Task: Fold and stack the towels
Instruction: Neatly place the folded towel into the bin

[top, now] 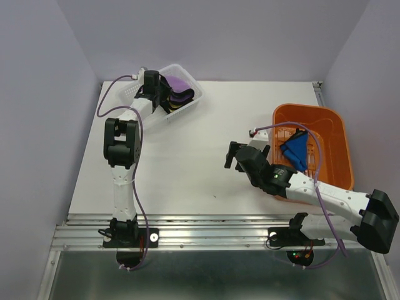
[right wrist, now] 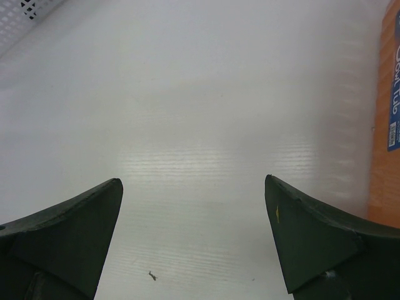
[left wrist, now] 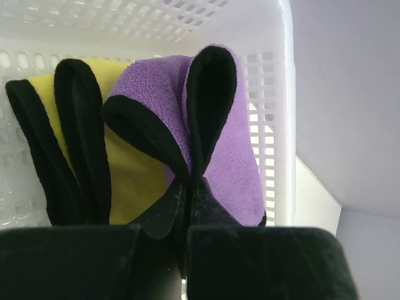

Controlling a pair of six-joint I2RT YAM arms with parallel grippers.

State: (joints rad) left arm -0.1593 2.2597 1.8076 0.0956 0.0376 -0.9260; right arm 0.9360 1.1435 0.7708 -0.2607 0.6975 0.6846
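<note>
Left wrist view: the left jaws are being pressed together on a fold of the purple towel (left wrist: 219, 144), and its black edging is being pinched right at the tips. The towel is bunched upward and away from the jaws in two loops, and it is being propped against the right wall of the white mesh basket (left wrist: 275, 94). Just to its left, inside the same basket, the yellow towel (left wrist: 128, 181) is being crowded by the purple one, with its own black-edged folds standing on edge. The basket's perforated walls are closing in on both towels at the far side and the right.

In the top external view, the left arm (top: 122, 144) is being stretched forward along the left side of the worktop (top: 187, 162), with its wrist dipped into the white basket at the far left corner.

The right jaws are being held wide apart, and only the worktop is showing between them. The bright blue towel (top: 295, 152) is lying off to their right in the orange basket (top: 337, 125), whose wall is being caught at the right edge of the right wrist view. The right arm (top: 325, 194) is being reached leftward from its base, crossing the near rim of the orange basket, with the jaws pointed toward the middle of the worktop.
</note>
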